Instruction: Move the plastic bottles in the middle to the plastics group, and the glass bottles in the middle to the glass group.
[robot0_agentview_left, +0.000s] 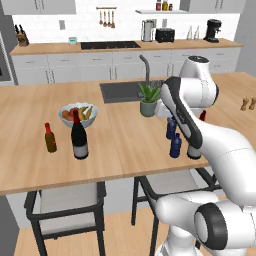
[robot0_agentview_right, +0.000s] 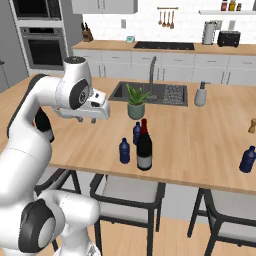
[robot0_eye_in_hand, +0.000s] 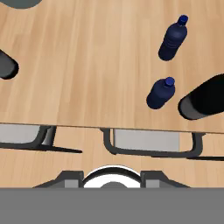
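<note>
Wooden island (robot0_agentview_right: 200, 135); wine bottle (robot0_agentview_right: 144, 146) label seemingly unreadable

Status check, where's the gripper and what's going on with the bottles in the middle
Gripper above the counter, nothing held, jaws unclear. Two squat dark blue plastic bottles and tall dark wine bottle upright mid-counter, unmoved. Potted plant stands behind them.

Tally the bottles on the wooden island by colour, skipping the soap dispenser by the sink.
Dark blue bottles: 3
Dark wine bottles with red necks: 2
Brown bottle with red cap: 1
Total: 6
</note>
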